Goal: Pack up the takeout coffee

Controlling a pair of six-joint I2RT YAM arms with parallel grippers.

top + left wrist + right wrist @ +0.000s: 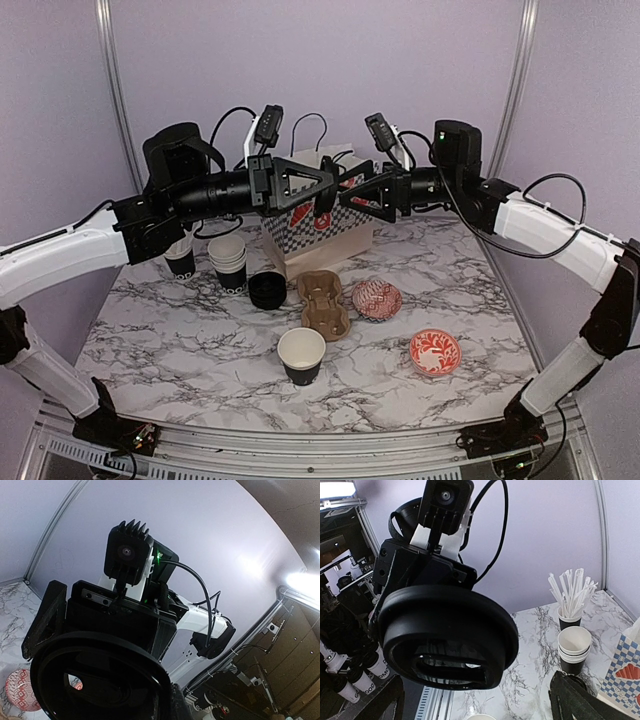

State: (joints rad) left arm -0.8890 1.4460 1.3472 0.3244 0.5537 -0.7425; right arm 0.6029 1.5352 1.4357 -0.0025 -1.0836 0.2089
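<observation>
Starting nearest you: one black paper cup (301, 356), white inside, stands open on the veined marble table (150, 340), with two round red-and-white patterned bowls (435, 351) to its right. Behind sit one brown moulded-pulp carrier (322, 303), stacked black round lids (268, 289) and one stack of nested cups (228, 262). Above the checkered box (318, 235), your left gripper (322, 192) is clamped on one glossy black lid (445, 635). Your right gripper (352, 198) has its fingers spread wide.

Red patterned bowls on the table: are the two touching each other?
Apart. The top view shows a strip of bare marble table between the farther bowl and the nearer bowl.
</observation>
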